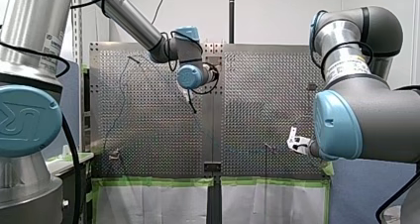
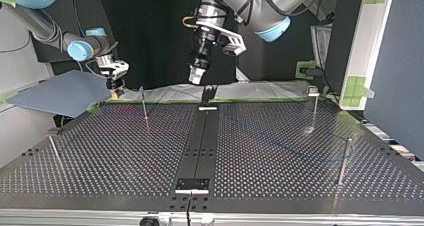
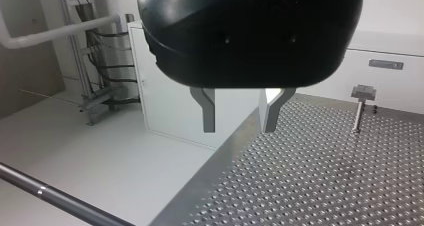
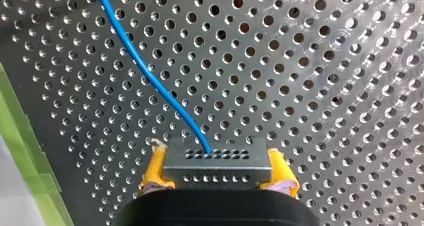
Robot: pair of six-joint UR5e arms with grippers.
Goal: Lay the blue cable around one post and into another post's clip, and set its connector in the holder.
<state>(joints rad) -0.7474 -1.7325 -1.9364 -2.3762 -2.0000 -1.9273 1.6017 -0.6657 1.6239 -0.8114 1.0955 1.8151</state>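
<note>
In the right wrist view my right gripper (image 4: 217, 175) is shut, its yellow pads (image 4: 154, 173) clamping a grey connector (image 4: 215, 158). The blue cable (image 4: 150, 73) leaves the connector and curves away over the perforated table. This gripper (image 2: 116, 85) hangs at the far edge at the top view's left. A faint stretch of the blue cable (image 2: 300, 148) lies toward the post (image 2: 344, 158) on the right. My left gripper (image 3: 235, 123) is open, with nothing between its metal fingers. It hovers above a black holder (image 2: 208, 93) at the far middle. A clip-topped post (image 3: 361, 93) stands beyond it.
More thin posts (image 2: 144, 103) (image 2: 54, 148) rise from the table (image 2: 125, 151), and a clip post (image 2: 313, 106) stands at the far right. A second bracket (image 2: 191, 185) sits on the dark middle strip near the camera. Green tape (image 4: 20, 131) lines the table's edge.
</note>
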